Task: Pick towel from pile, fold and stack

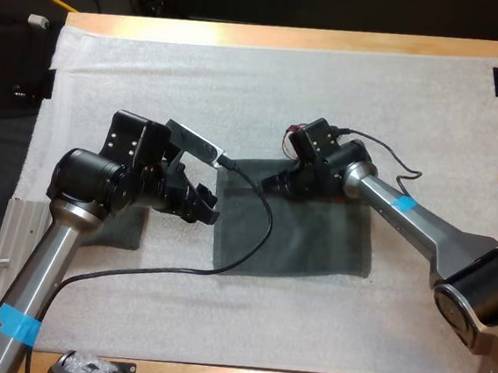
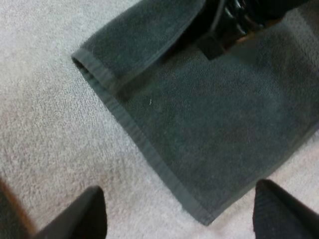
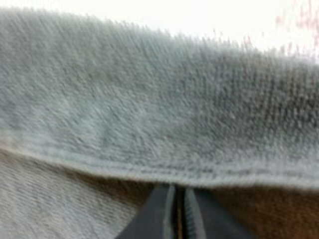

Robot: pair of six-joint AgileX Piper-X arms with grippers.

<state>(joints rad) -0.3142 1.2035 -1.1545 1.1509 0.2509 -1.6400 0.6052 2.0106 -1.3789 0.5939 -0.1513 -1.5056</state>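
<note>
The left gripper (image 1: 201,207) hangs with its black fingers (image 2: 87,215) spread apart, touching nothing, over bare white terry cloth (image 1: 241,89). Just ahead of its tips lies one hemmed corner of the dark grey-green terry towel (image 1: 297,240), which lies flat with straight edges. The right gripper (image 1: 271,182) sits at the towel's far edge, its fingers (image 3: 159,211) pinched together on the hem, with a flap folded over beside it. Open white cloth runs beyond and to the outer side of each gripper, out to the wooden table (image 1: 290,37) rim. Behind the left gripper, under its arm, a second dark grey-green towel (image 1: 124,226) shows, partly hidden. Count: two towels, two grippers.
</note>
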